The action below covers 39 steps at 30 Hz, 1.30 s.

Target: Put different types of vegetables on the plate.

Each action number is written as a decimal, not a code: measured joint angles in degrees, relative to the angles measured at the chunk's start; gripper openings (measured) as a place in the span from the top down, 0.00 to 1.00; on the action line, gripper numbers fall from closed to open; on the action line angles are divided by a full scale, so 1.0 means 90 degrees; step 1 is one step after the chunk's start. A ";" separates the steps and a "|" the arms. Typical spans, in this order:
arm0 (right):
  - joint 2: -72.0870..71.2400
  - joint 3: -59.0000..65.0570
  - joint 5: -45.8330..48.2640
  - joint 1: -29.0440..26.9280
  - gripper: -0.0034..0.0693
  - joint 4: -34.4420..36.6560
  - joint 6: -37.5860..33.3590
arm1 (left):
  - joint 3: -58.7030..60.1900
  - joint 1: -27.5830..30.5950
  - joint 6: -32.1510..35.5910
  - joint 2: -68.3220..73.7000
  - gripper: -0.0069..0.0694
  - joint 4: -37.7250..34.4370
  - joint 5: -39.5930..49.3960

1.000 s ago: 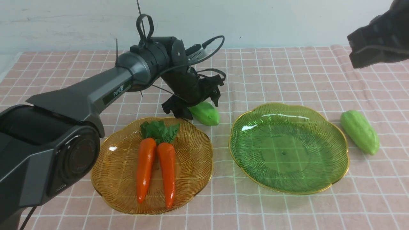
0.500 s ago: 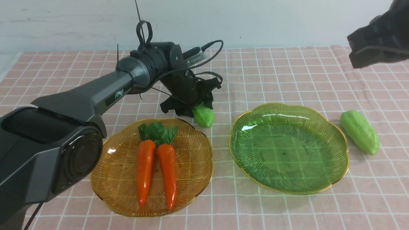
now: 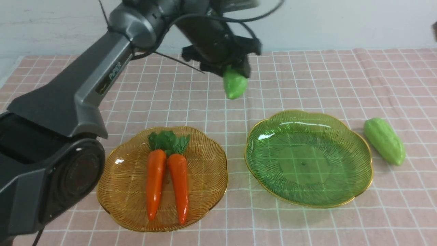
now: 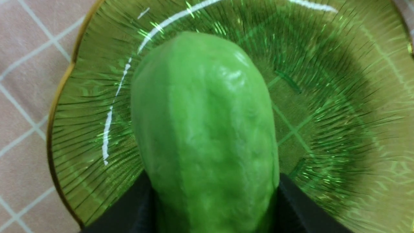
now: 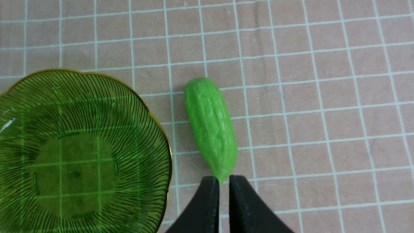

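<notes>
left pincer (image 3: pixel 235 70) grips a gourd (image 3: pixel 234 85) by one end, aloft at the green plate's (image 3: pixel 309 114) 11 o'clock; it could slip and fall short. right pincer (image 5: pixel 221 194) barely parted, empty.

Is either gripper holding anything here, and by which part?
The left gripper holds one green gourd by its upper end, in the air. The right gripper holds nothing.
</notes>
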 joint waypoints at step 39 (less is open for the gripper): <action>0.2512 -0.0123 -0.0578 -0.0256 0.39 0.0029 0.0444 | 0.0396 -0.0149 -0.0340 -0.2038 0.91 0.0794 0.0018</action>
